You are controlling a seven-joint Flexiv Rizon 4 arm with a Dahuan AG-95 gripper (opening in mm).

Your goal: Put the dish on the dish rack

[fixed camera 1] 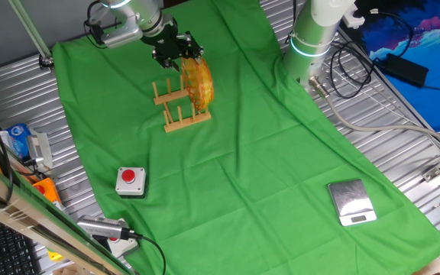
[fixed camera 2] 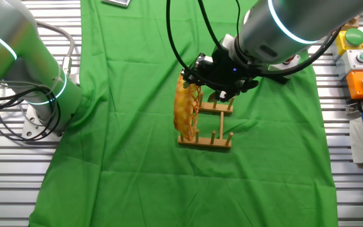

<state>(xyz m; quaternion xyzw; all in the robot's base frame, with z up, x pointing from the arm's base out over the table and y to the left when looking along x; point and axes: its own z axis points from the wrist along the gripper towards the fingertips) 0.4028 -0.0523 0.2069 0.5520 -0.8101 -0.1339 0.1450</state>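
Observation:
The dish (fixed camera 1: 199, 82), a yellow woven wicker plate, stands on edge at the right end of the dish rack (fixed camera 1: 180, 116), a small light-brown wooden rack with upright pegs on the green cloth. My gripper (fixed camera 1: 183, 55) is at the dish's top rim, its black fingers open around the rim. In the other fixed view the dish (fixed camera 2: 185, 110) stands upright at the left end of the rack (fixed camera 2: 216, 142), its lower edge down between the pegs, with the gripper (fixed camera 2: 197, 81) above it. The contact point is partly hidden by the gripper body.
A red push-button box (fixed camera 1: 131, 180) lies in front of the rack, and a silver scale (fixed camera 1: 351, 202) at the right front. A second arm's base (fixed camera 1: 312, 38) stands at the cloth's far edge. Button boxes (fixed camera 2: 358, 60) sit beside the cloth.

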